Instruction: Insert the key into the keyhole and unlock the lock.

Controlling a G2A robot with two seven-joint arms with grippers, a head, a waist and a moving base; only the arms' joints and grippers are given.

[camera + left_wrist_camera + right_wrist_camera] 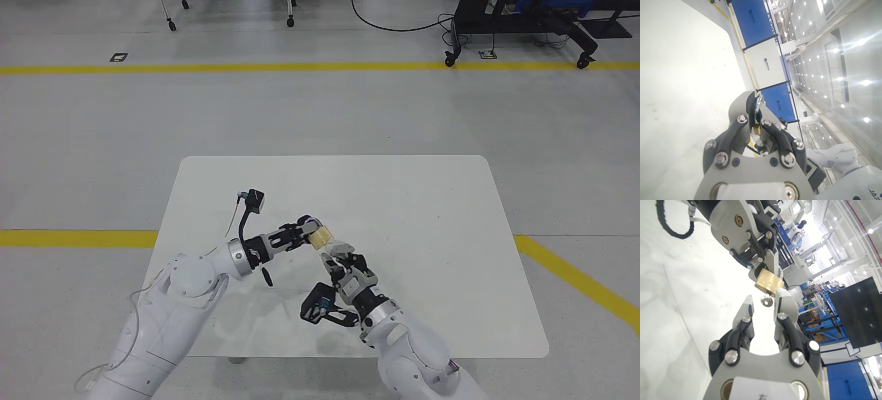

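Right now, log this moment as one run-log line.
left jaws: shut on padlock | key: inserted in padlock, head exposed | right jaws: open, either side of key head

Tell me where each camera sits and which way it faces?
Top view: above the arms, looking down at the white table; the left arm and right arm show, meeting over it.
Left wrist view: on the left wrist, looking along the left hand, shut on the padlock.
Right wrist view: on the right wrist, looking past the open right hand at the key in the padlock.
Shared: both wrist views show the padlock; the right one also shows the left hand holding it.
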